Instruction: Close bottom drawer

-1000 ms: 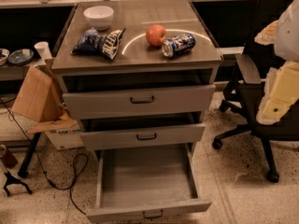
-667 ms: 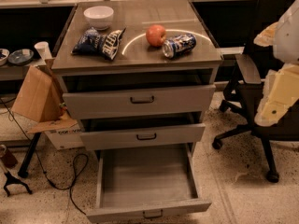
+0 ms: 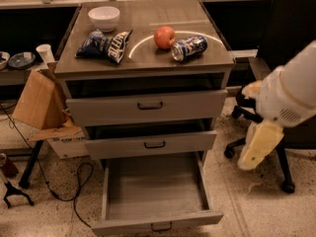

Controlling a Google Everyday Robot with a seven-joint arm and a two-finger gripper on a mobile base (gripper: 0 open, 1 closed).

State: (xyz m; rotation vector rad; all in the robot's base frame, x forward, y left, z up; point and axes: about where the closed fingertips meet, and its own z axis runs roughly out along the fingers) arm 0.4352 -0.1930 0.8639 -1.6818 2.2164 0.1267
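Note:
The bottom drawer (image 3: 155, 189) of the grey cabinet is pulled far out, showing a plain grey interior. Its front panel with a small dark handle (image 3: 161, 226) sits at the lower edge of the view. The mid-sized drawer (image 3: 154, 144) and the top drawer (image 3: 148, 106) above it stand slightly open. My white arm comes in from the right, and my gripper (image 3: 257, 147), a pale yellow part, hangs beside the cabinet's right side at the height of the middle drawer, apart from all the drawers.
On the cabinet top lie a white bowl (image 3: 104, 18), a chip bag (image 3: 104, 44), an apple (image 3: 165, 36) and a tipped can (image 3: 189, 48). A black office chair (image 3: 289, 58) stands right, behind my arm. A cardboard box (image 3: 42, 105) and floor cables (image 3: 59, 191) are left.
My arm has swung down and to the left, bringing the gripper closer to the cabinet's right side. The drawers and the things on top have not moved.

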